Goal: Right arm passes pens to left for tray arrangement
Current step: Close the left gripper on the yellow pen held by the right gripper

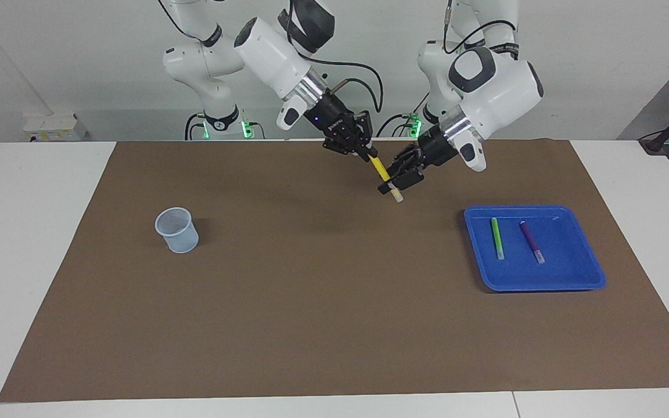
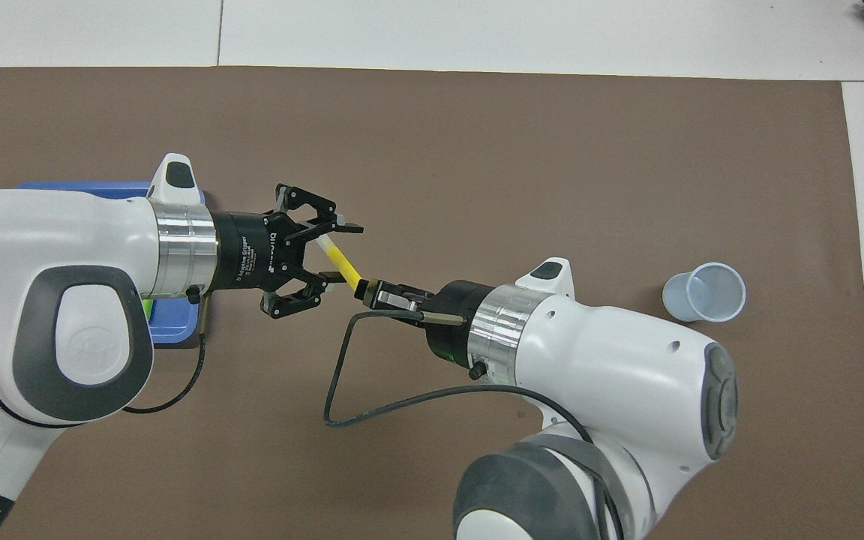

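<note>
My right gripper (image 1: pixel 367 152) (image 2: pixel 368 289) is shut on the upper end of the yellow pen (image 1: pixel 380 168) (image 2: pixel 343 260) and holds it slanted in the air over the brown mat. My left gripper (image 1: pixel 389 187) (image 2: pixel 346 253) has come in from the tray's end. Its fingers straddle the pen near its pale tip with a gap still showing on each side. The green pen (image 1: pixel 496 238) and the purple pen (image 1: pixel 531 241) lie side by side in the blue tray (image 1: pixel 567 273). In the overhead view the left arm hides most of the tray (image 2: pixel 174 334).
A pale-blue translucent cup (image 1: pixel 177 230) (image 2: pixel 704 292) stands upright on the mat toward the right arm's end. A black cable (image 2: pixel 342 390) loops down from the right wrist. The brown mat (image 1: pixel 334 325) covers most of the white table.
</note>
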